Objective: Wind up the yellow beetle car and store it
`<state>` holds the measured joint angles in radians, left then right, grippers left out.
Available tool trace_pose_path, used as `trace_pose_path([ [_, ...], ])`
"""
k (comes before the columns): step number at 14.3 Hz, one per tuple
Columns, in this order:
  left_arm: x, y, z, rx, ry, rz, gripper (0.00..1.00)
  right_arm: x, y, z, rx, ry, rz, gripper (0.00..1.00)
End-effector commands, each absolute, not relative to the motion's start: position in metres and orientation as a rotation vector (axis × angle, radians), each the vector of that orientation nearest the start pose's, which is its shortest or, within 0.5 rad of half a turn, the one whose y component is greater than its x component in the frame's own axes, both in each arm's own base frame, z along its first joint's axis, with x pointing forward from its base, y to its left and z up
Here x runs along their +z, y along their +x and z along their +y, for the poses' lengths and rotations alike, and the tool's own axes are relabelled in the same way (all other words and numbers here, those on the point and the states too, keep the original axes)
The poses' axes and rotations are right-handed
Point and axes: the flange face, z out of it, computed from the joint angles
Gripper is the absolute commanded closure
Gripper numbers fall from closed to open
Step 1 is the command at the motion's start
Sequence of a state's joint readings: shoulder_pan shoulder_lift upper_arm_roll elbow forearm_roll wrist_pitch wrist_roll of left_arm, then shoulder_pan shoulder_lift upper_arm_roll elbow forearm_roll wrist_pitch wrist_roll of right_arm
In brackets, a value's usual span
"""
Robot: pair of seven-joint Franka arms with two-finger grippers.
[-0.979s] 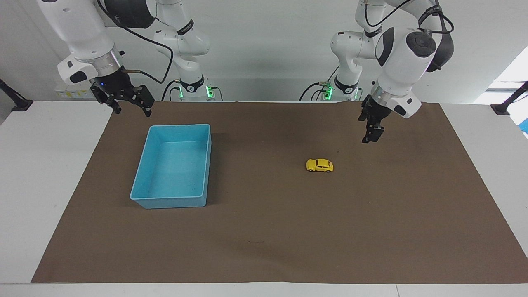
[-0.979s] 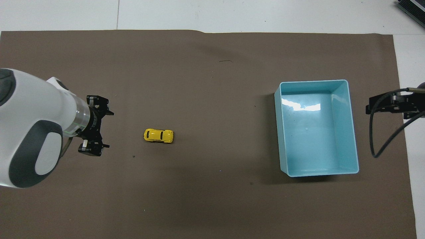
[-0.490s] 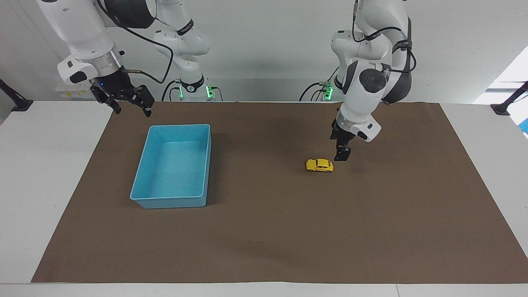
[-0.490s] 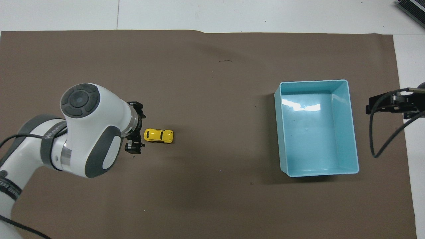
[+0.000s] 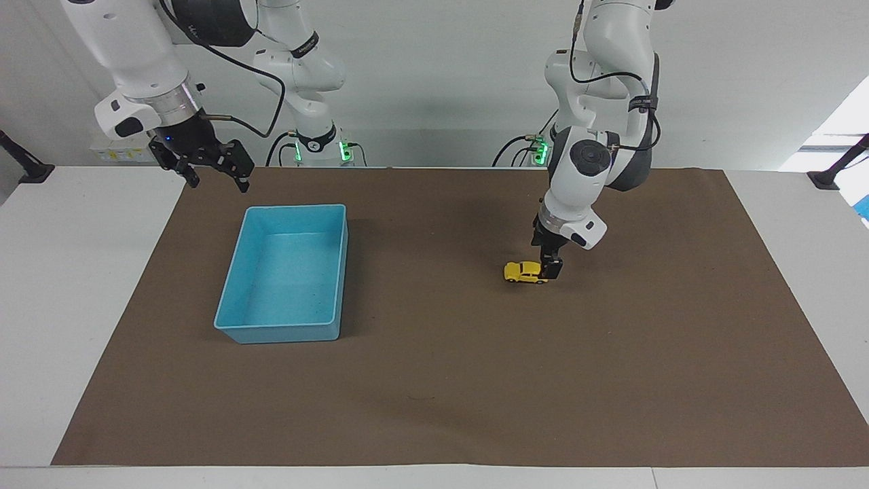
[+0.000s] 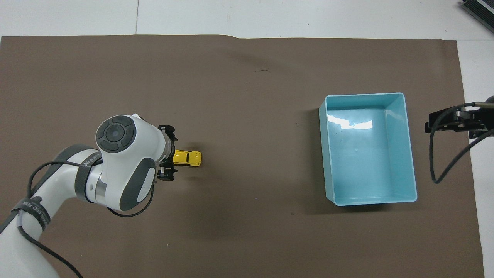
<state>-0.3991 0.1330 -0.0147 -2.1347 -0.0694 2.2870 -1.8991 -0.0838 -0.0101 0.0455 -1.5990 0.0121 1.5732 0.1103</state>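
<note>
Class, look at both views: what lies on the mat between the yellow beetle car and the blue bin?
Nothing: only bare brown mat lies between the yellow beetle car and the blue bin, clearest in the overhead view.

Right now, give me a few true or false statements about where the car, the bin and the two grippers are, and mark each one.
1. The yellow beetle car sits on the brown mat. True.
2. The car is in the blue bin. False: the bin holds nothing.
3. The left gripper is down at the car's end. True.
4. The right gripper is over the car. False: it waits by the bin's end of the table.
</note>
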Motion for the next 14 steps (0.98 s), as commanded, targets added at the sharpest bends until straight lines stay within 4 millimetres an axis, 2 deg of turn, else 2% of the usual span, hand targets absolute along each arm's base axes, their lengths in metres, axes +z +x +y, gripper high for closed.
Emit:
trace_pose_path([
  [1, 0.328, 0.510, -0.232, 0.066, -2.303, -2.203, 0.00, 0.620, 0.549, -0.020, 0.022, -3.115, 0.213, 0.00],
  [4, 0.326, 0.512, -0.236, 0.051, -2.312, -2.224, 0.00, 0.620, 0.549, -0.020, 0.022, -3.115, 0.216, 0.00],
  [7, 0.312, 0.506, -0.245, 0.056, -2.316, -2.204, 0.00, 0.620, 0.549, -0.020, 0.022, -3.115, 0.216, 0.00],
  [8, 0.313, 0.506, -0.245, 0.057, -2.311, -2.209, 0.08, 0.620, 0.549, -0.020, 0.022, -3.115, 0.213, 0.00],
  [9, 0.313, 0.506, -0.245, 0.056, -2.296, -2.228, 0.25, 0.620, 0.549, -0.020, 0.022, -3.115, 0.213, 0.00],
  [11, 0.313, 0.507, -0.243, 0.057, -2.286, -2.239, 0.68, 0.620, 0.549, -0.020, 0.022, -3.115, 0.216, 0.00],
  [12, 0.313, 0.507, -0.243, 0.060, -2.284, -2.239, 0.84, 0.620, 0.549, -0.020, 0.022, -3.115, 0.216, 0.00],
  [13, 0.312, 0.506, -0.242, 0.061, -2.280, -2.242, 0.96, 0.620, 0.549, -0.020, 0.022, -3.115, 0.216, 0.00],
  [14, 0.311, 0.506, -0.239, 0.064, -2.272, -2.244, 1.00, 0.621, 0.549, -0.020, 0.020, -3.115, 0.216, 0.00],
])
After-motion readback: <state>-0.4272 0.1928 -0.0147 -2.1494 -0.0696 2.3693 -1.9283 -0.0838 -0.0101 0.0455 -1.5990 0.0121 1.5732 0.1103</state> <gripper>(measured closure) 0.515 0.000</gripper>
